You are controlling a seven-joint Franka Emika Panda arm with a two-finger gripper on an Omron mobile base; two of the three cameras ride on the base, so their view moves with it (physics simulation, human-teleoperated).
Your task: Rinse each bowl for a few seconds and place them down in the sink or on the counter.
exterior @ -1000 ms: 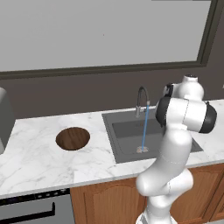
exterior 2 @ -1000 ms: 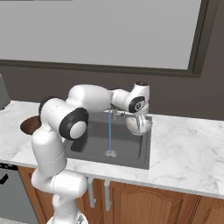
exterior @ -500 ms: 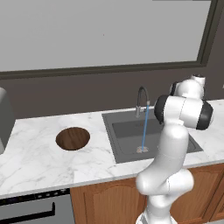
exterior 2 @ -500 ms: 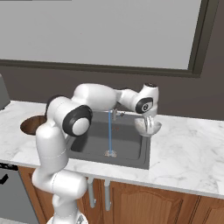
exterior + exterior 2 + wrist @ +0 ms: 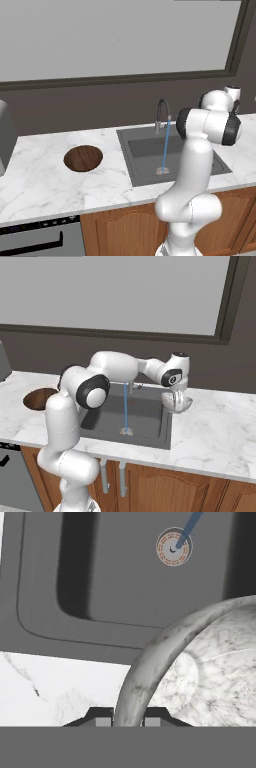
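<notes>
In the hand view, my gripper (image 5: 127, 721) is shut on the rim of the pale grey-white bowl (image 5: 200, 672). In the right base view the gripper (image 5: 176, 394) holds that bowl (image 5: 182, 403) tilted, just above the right rim of the sink (image 5: 107, 423), beside the white counter (image 5: 215, 431). Water runs from the faucet (image 5: 131, 387) in a thin blue stream (image 5: 125, 408) to the drain (image 5: 173, 548), left of the bowl. The dark brown bowl (image 5: 83, 158) lies on the counter (image 5: 40, 175) left of the sink (image 5: 145, 147); it is partly hidden behind my arm (image 5: 36, 398).
A dark wall with a window rises behind the counter. Brown cabinet doors (image 5: 160, 486) run below it, and a dishwasher front (image 5: 35, 240) is at the lower left. My own arm stretches across the sink in the right base view.
My gripper has carried the pale bowl to the right, away from the water stream, to the sink's right rim. The brown bowl has stayed put.
</notes>
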